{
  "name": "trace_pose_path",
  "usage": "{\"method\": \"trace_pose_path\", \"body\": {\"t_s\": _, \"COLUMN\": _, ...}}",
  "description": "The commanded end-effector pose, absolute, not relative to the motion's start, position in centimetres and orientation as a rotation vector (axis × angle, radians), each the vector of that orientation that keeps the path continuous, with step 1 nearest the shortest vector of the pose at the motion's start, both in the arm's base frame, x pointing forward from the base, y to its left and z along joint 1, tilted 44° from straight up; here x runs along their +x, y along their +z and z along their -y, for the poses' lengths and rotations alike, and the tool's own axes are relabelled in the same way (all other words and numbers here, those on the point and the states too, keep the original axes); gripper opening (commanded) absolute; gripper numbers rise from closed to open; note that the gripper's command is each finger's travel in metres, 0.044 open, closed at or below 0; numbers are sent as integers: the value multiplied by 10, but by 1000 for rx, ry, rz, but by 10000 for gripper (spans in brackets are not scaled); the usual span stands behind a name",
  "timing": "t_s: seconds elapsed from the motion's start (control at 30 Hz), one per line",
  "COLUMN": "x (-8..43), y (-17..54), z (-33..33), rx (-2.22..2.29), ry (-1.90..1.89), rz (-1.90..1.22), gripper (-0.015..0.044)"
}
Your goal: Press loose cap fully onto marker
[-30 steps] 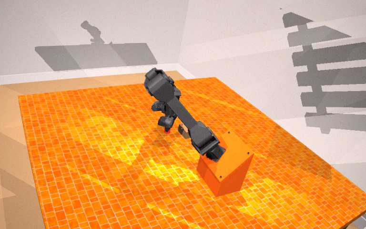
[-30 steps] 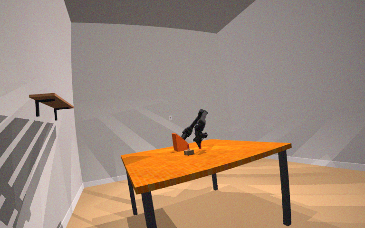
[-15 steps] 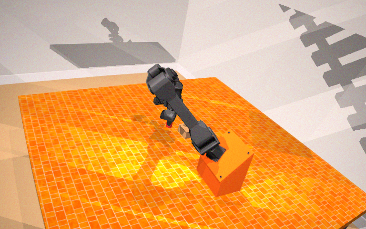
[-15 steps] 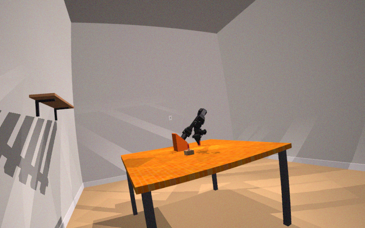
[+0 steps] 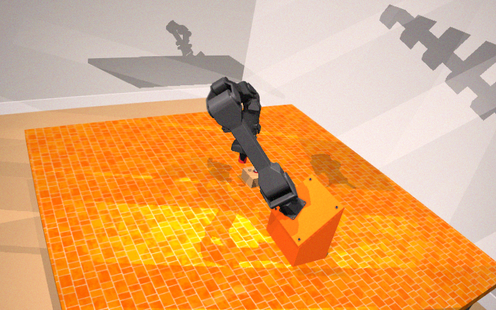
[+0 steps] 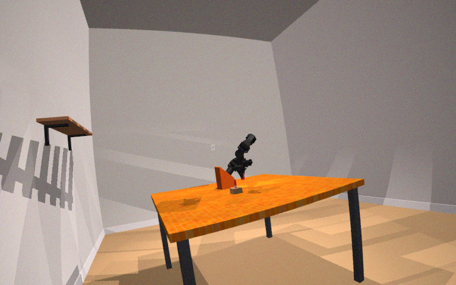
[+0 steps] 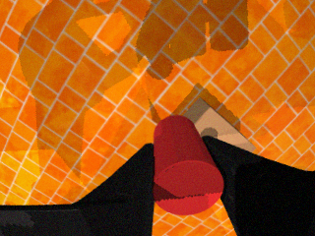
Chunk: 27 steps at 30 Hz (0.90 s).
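My gripper (image 5: 242, 157) (image 6: 242, 174) (image 7: 177, 147) is shut on the red cap (image 5: 242, 161) (image 6: 243, 176) (image 7: 181, 154) and holds it in the air above the table. The cap sits between the two black fingertips, one on each side of it. The tan holder block (image 5: 248, 178) (image 6: 236, 190) (image 7: 221, 129) stands on the table, below the cap and off to one side. The red-tipped marker (image 6: 235, 183) stands upright in the block, uncapped. In the top view the arm partly covers the block and marker. In the wrist view a finger hides part of the block, and the marker does not show.
The orange wedge-shaped base (image 5: 316, 211) (image 6: 224, 179) carries the arm and stands near the holder block. The table (image 5: 128, 276) (image 6: 294, 194) has an orange brick pattern. A wooden shelf (image 6: 55, 120) hangs on the wall, far from the arm. Arm shadows lie on the table.
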<state>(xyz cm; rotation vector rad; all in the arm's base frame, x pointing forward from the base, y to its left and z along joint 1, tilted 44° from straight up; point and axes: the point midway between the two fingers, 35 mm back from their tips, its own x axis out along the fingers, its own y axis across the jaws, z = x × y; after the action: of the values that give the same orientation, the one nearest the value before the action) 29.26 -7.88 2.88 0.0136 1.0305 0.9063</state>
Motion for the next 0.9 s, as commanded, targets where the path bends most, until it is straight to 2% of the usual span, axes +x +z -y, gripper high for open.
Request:
{"method": "trace_pose_path", "body": {"t_s": 0.0, "x": 290, "y": 25, "z": 93, "rx": 8, "ry": 904, "rz": -1033, "gripper": 0}}
{"method": "trace_pose_path", "body": {"t_s": 0.5, "x": 272, "y": 9, "z": 144, "rx": 13, "ry": 915, "rz": -1023, "gripper": 0}}
{"method": "trace_pose_path", "body": {"t_s": 0.87, "x": 272, "y": 3, "z": 141, "rx": 14, "ry": 916, "rz": -1022, "gripper": 0}}
